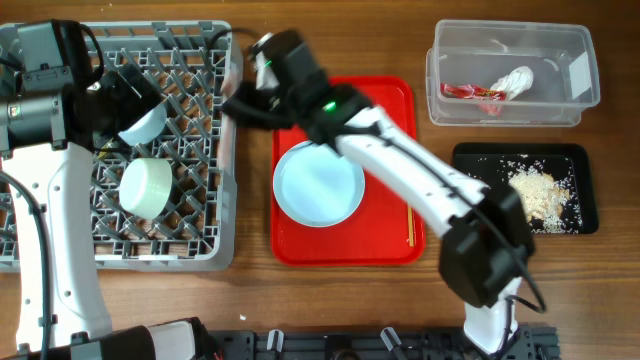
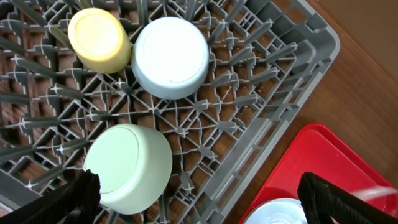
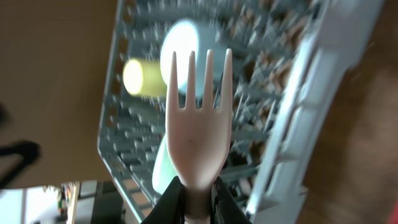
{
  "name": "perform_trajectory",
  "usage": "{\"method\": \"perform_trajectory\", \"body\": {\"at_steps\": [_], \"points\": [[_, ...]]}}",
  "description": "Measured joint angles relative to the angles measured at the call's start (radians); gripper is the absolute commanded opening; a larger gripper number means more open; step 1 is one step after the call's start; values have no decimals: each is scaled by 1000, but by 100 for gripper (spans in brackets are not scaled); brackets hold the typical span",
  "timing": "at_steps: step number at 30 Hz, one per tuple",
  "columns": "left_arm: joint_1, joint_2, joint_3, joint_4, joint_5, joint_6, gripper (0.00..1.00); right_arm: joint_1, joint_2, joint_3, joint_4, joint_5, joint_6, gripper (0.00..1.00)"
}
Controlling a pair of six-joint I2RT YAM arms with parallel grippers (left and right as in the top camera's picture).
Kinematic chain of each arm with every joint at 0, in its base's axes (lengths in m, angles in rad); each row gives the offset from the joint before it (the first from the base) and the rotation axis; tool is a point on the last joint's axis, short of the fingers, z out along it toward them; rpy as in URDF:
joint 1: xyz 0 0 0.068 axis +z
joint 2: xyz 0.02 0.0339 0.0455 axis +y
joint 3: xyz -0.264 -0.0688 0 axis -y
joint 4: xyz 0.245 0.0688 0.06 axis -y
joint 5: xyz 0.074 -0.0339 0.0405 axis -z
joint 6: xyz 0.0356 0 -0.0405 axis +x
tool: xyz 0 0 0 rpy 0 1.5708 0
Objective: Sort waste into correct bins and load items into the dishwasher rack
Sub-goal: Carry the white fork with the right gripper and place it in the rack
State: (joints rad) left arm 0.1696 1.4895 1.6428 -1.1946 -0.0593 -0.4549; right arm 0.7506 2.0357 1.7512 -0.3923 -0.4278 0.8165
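Loading the rack, by the look of it, with the waste sorting seemingly done. Pinching a white fork (image 3: 199,130) by its handle in the right tool (image 3: 198,200), closed almost fully on it, tines pointing out toward the grey rack (image 1: 215,200). Reaching over the red tray (image 1: 390,245) to the rack's right rim. Holding nothing in the left tool (image 2: 199,202), spread to full width above the rack.

Set in the rack, all upside down: a yellow cup (image 2: 99,38), a pale-blue bowl (image 2: 171,57) and a greenish bowl (image 2: 127,168). Left on the red tray: the round plate (image 1: 318,183), lying flat. In the clear tub (image 1: 580,90): red wrapper (image 1: 470,92) and white napkin (image 1: 515,80). In the black tray (image 1: 480,160): rice scraps (image 1: 540,195).

Next, as a judgement: lower the fork into a free patch of the grid, clear of the bowls, then let go. Calls for care that the thin handle neither drops through the lattice nor lands across a bowl. After that, likely fetch the plate and stand it between pegs.

Hard to read: right wrist view blurred, pegs smeared, no telling how high the tines hang above the rim. From overhead, cup hidden under the left arm and fork lost beneath the right wrist. Cut off in the left wrist view: plate, a sliver at the bottom edge. Also a thin pale line (image 1: 410,225) on the red tray, too slight to name.
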Motion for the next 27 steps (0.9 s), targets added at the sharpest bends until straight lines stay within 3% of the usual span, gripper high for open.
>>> {"method": "perform_trajectory", "body": {"at_steps": [6,9,17,21,27], "points": [[0,0,0,0,0,0,100,100,87,0,32,18,32,15],[0,0,0,0,0,0,100,138,103,0,34,22,41,30],[0,0,0,0,0,0,100,140,103,0,34,39,46,38],[0,0,0,0,0,0,100,99,91,0,-55,62,16,67],[0,0,0,0,0,0,100,-85,-79,2,-279,100,-109,85]]}}
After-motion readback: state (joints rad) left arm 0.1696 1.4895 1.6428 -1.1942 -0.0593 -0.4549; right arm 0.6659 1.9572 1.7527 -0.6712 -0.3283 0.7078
